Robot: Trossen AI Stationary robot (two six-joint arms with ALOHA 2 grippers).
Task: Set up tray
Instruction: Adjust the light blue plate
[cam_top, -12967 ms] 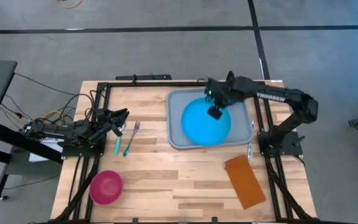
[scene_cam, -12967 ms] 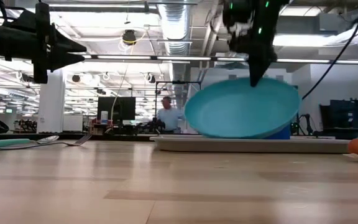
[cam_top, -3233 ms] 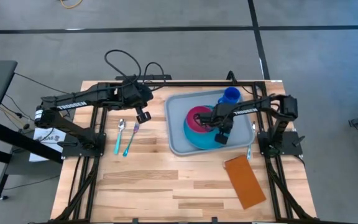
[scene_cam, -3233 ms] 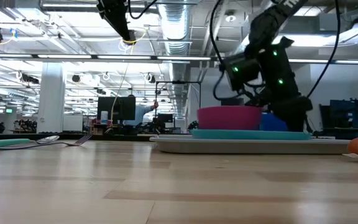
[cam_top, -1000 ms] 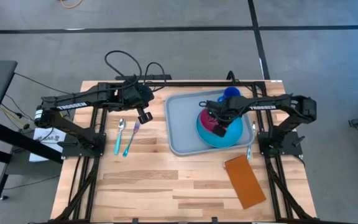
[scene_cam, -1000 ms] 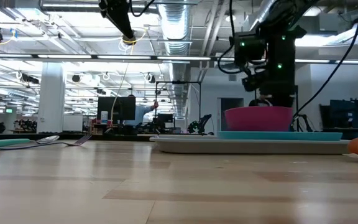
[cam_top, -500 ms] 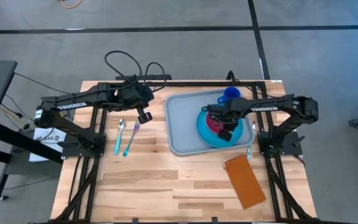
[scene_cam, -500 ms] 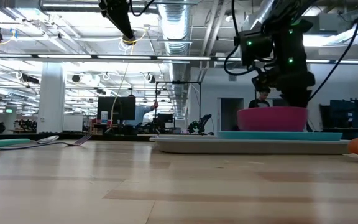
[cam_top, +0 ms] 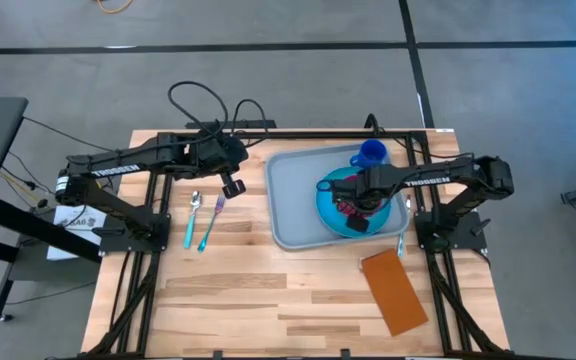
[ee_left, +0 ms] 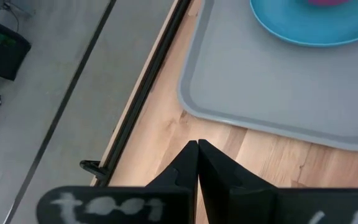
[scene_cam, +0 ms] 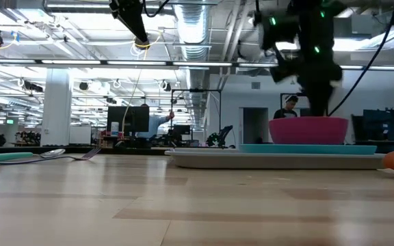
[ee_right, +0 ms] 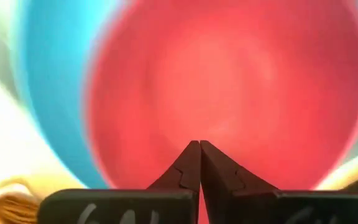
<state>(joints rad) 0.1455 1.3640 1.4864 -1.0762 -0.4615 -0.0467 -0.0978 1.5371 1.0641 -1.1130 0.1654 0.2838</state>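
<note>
This is a robotics lab set in a large open-plan office or industrial hall. Beyond the butcher-block table (scene_cam: 183,205) run exposed ceiling ducts (scene_cam: 197,27), strip lights and white columns (scene_cam: 57,109), with monitors (scene_cam: 130,119) and seated people (scene_cam: 157,125) at distant desks. From above, the polished concrete floor (cam_top: 268,90) shows black tape lines and loose cables (cam_top: 203,100).

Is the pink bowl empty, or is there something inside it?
Empty. The right wrist view looks straight down into the pink bowl and shows only bare pink. It stands upright on the blue plate.
</note>
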